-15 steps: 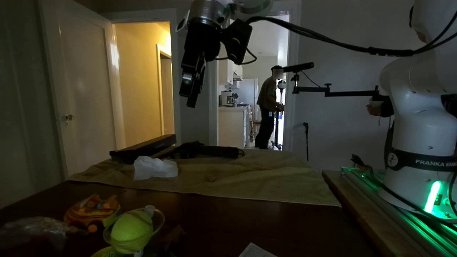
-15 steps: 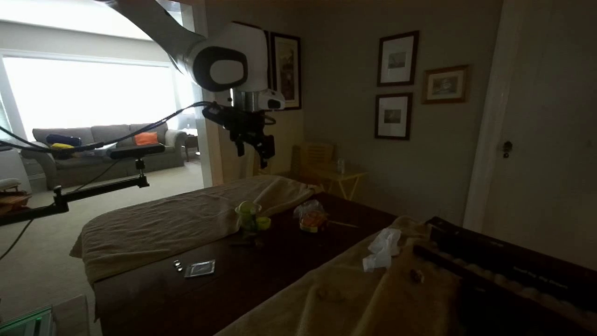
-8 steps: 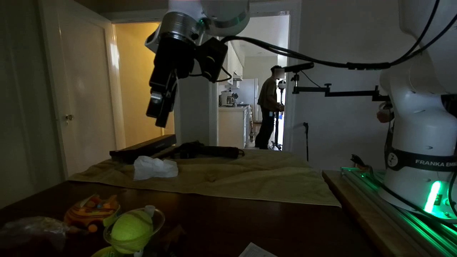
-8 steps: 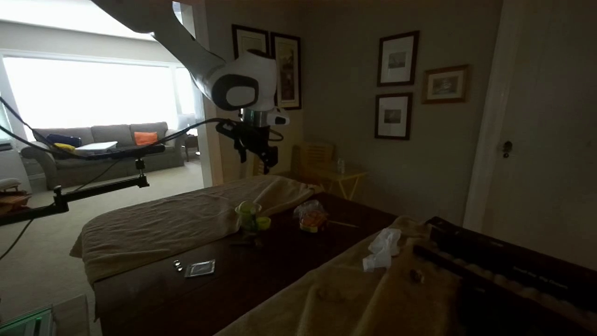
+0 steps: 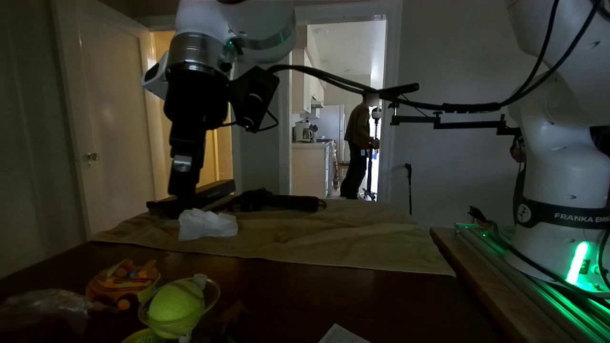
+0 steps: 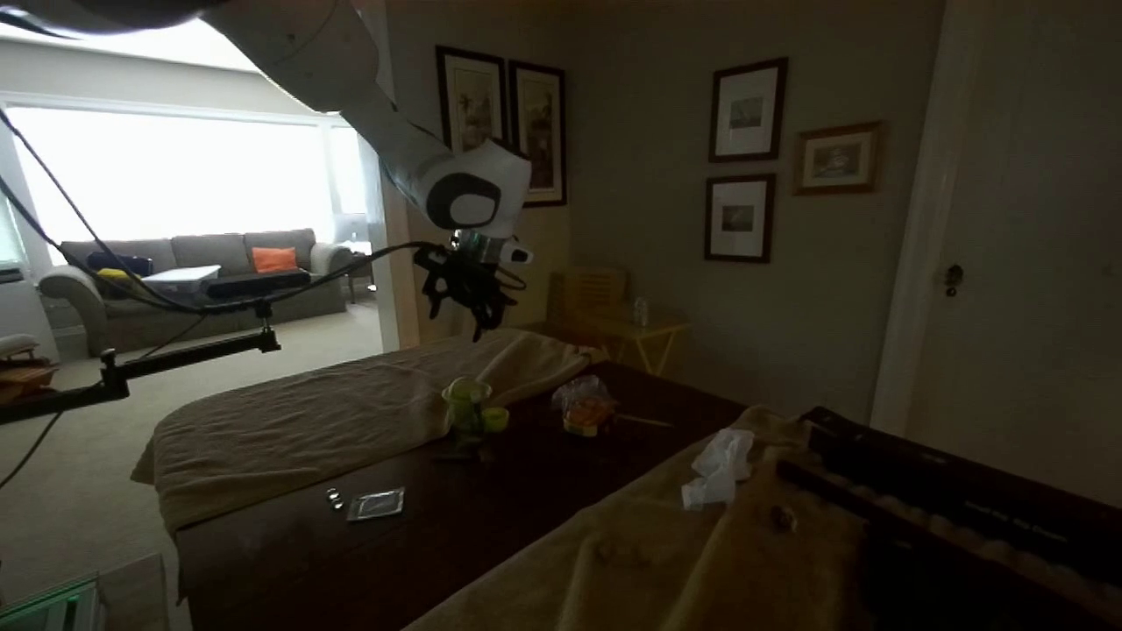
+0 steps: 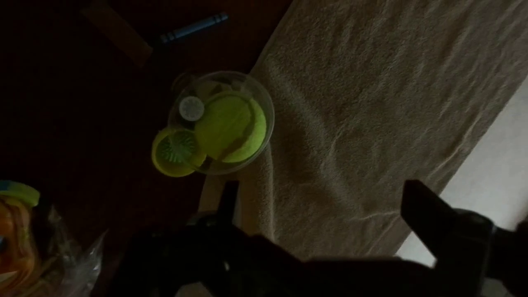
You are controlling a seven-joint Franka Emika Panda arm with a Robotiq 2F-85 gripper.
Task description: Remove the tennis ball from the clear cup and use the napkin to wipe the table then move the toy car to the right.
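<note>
- In the wrist view, gripper [image 7: 322, 185] over a tan cloth [image 7: 363, 103], fingers [image 7: 420, 206] spread well apart.
- Past one fingertip in that dim view, clear cup [image 7: 217, 168] at the cloth's edge, with tennis ball [image 7: 233, 123] inside and a small whitish disc [image 7: 191, 108] beside the ball.
- Partly hidden by the cup's rim there, small yellow container [image 7: 162, 154]; farther up, blue crayon [image 7: 194, 28] on the dark wood of the table [image 7: 90, 119].
- At the lower left corner, toy car [image 7: 16, 235], cut off by the picture's edge, and clear plastic bag [image 7: 84, 264] near it; cannot tell whether touching.
- In an exterior view, gripper pointed down, fingers overlapping in line of sight, cannot tell the spread from there; crumpled napkin [image 5: 207, 225] on another tan cloth [image 5: 333, 240], long black box [image 5: 217, 190] behind, person [image 5: 357, 131] standing in the background.
- Also there, ball in the cup, toy car just beside, cup and car well apart from the napkin.
- In an exterior view, both fingers visible and apart, high above the cloth behind the cup; ball in the cup; silvery packet [image 6: 377, 505] on bare wood, grey sofa [image 6: 202, 254] and framed pictures [image 6: 748, 111] farther off.
</note>
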